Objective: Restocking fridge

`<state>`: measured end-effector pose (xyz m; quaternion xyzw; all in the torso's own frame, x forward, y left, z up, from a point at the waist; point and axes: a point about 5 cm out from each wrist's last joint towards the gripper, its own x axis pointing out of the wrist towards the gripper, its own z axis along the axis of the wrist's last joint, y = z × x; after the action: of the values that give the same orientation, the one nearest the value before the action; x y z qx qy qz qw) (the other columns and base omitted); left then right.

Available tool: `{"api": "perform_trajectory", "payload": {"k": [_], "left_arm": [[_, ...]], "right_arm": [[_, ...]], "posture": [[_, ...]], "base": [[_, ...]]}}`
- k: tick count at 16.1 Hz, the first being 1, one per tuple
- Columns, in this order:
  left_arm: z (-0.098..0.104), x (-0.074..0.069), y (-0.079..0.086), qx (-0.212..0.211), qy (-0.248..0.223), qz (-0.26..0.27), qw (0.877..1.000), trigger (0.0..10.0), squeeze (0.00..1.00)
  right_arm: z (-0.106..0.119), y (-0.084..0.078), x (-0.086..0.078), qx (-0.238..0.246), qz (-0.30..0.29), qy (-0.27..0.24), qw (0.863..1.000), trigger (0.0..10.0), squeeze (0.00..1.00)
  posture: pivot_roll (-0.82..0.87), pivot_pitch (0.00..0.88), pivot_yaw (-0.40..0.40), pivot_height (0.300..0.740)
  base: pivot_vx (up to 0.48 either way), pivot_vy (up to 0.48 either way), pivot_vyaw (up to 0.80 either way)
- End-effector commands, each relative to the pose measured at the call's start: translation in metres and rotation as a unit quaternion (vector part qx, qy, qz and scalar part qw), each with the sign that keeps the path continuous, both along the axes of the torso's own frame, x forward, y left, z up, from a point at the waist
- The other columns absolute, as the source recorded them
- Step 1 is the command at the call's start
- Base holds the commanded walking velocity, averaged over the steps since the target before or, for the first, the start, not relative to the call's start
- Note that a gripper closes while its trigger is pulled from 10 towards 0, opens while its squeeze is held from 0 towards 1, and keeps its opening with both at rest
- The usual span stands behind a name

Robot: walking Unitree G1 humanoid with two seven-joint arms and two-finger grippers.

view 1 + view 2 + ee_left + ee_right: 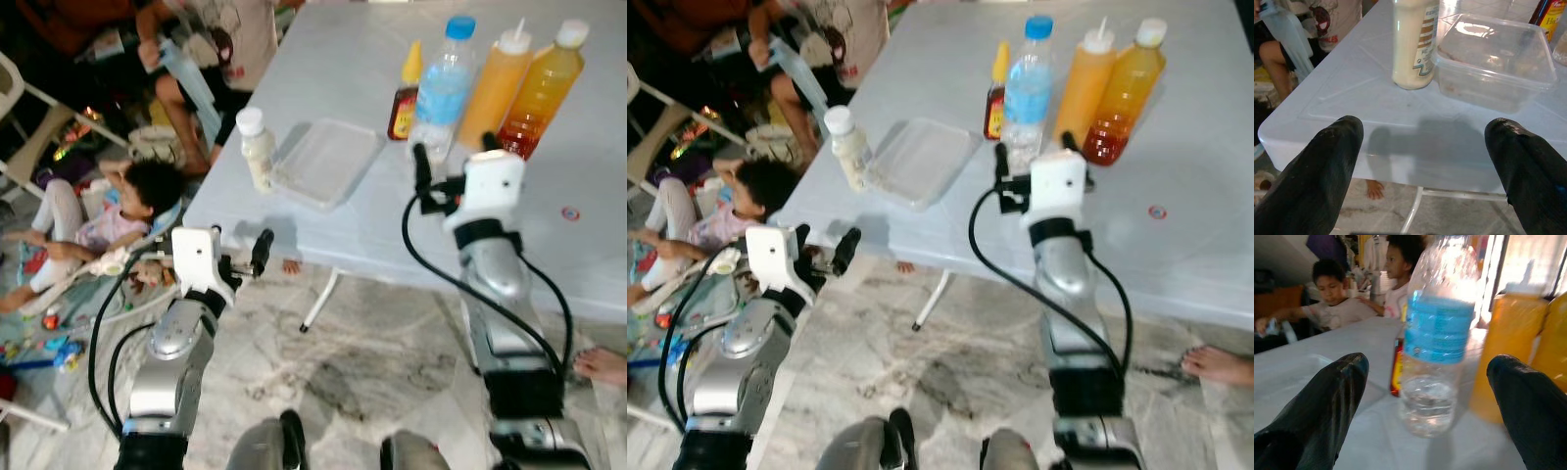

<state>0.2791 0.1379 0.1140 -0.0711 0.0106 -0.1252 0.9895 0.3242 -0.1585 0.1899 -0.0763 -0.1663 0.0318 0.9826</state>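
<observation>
On the white table (372, 225) stand a clear water bottle (443, 88) with a blue cap and label, an orange squeeze bottle (495, 88), an orange juice bottle (544, 88) and a small sauce bottle (405, 98) with a yellow cap. My right gripper (454, 152) is open just in front of the water bottle (1432, 347), its fingers apart from it. A cream-coloured bottle (258, 149) and a clear plastic container (328, 162) sit near the table's left corner. My left gripper (245, 257) is open at that corner's edge, facing the cream bottle (1413, 49).
A child (137, 196) lies on the floor to the left among toys, and another person (216, 39) sits beyond. A white table leg (320, 299) stands on the marble floor. A bare foot (602, 364) is at the right edge.
</observation>
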Motion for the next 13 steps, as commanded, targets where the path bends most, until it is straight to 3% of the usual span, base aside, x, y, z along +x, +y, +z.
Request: {"api": "perform_trajectory", "payload": {"k": [1,5,6,9,10,12,13], "left_arm": [[0.0,-0.003,0.007,0.008,0.003,0.01,1.0,10.0,0.0],[0.002,-0.003,0.009,0.009,0.002,0.018,1.0,10.0,0.0],[0.002,-0.004,0.009,0.009,0.003,0.018,1.0,10.0,0.0],[-0.001,-0.007,0.007,0.008,0.007,0.016,1.0,10.0,0.0],[-0.001,-0.006,0.006,0.007,0.007,0.016,1.0,10.0,0.0],[-0.002,-0.006,0.006,0.008,0.009,0.013,1.0,10.0,0.0],[-0.003,-0.006,0.005,0.008,0.01,0.01,1.0,10.0,0.0]], "right_arm": [[0.002,0.006,0.004,0.02,0.02,0.009,1.0,10.0,0.0],[0.009,0.032,0.019,0.094,0.088,0.026,0.991,10.0,0.0],[0.016,0.037,0.019,0.085,0.1,0.012,0.991,10.0,0.0],[0.001,0.035,0.016,0.142,0.085,0.053,0.985,10.0,0.0],[0.007,0.036,0.011,0.118,0.089,0.034,0.988,10.0,0.0],[0.021,0.035,0.002,0.001,0.061,-0.028,0.998,10.0,0.0],[0.027,0.032,0.0,-0.034,0.038,-0.053,0.997,10.0,0.0]], "posture": [[-0.06,0.174,0.141,0.74],[-0.05,0.192,0.132,0.74],[-0.05,0.19,0.132,0.74],[-0.06,0.185,0.13,0.74],[-0.06,0.182,0.132,0.74],[-0.08,0.181,0.136,0.74],[-0.08,0.179,0.137,0.74]], "base": [[0.0,0.0,0.0],[0.0,0.0,0.0],[0.0,0.0,0.0],[0.0,0.0,0.0],[0.0,0.0,0.0],[0.0,0.0,0.0],[0.0,0.0,0.0]]}}
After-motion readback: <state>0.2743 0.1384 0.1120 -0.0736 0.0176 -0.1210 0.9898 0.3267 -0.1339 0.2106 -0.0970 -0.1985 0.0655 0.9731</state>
